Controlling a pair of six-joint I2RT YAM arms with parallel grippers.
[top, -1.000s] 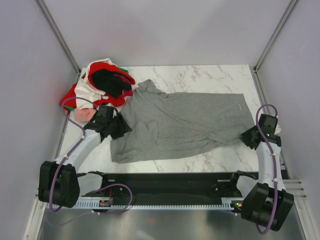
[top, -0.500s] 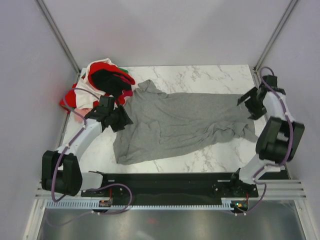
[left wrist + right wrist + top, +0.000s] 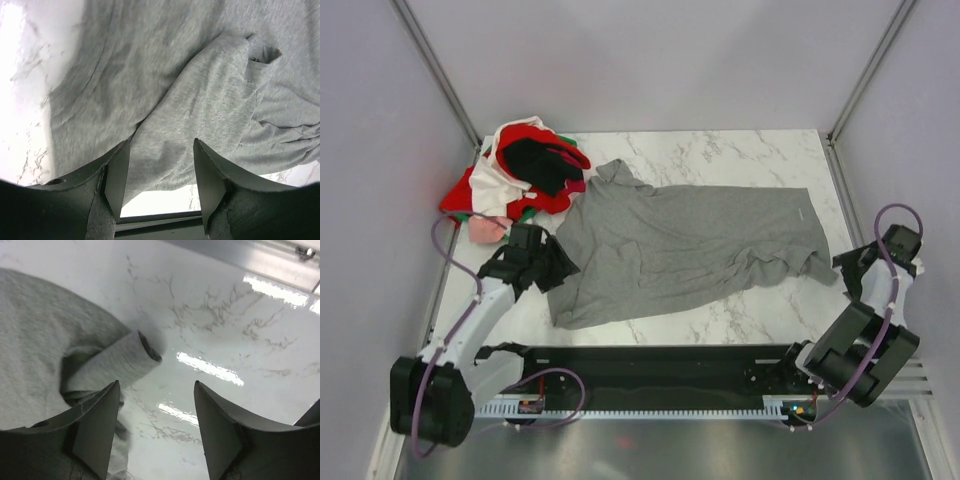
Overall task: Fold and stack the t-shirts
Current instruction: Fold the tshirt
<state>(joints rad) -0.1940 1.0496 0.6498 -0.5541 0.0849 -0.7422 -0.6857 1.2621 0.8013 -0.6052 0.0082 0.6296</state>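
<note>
- The black rail [image 3: 660,365] is running along the near edge of the table [image 3: 740,150], and a strip of bare marble is showing between it and the cloth.
- The left gripper [image 3: 548,268] is hanging over the near-left edge of the grey shirt [image 3: 690,245]. Its jaws are standing partly apart, and a flap [image 3: 210,115] of grey cloth is lying loose beneath them, not pinched.
- The right gripper [image 3: 850,268] is sitting at the table's right edge, just past the shirt's hem. Its jaws are gaping wide over bare marble and holding nothing.
- The shirt's rolled corner [image 3: 132,357] is curling up just ahead of the right gripper's left finger.
- The grey shirt is lying spread across the middle, hem to the right and collar to the far left. Its near edge is wrinkling and bunching toward the near-right corner.
- Open marble is showing beyond the shirt, along the far edge and into the far-right corner.
- The pile [image 3: 525,170] of red, white, black, pink and green shirts is heaping in the far-left corner. It is reaching the table's left edge and touching the grey shirt's far-left sleeve.
</note>
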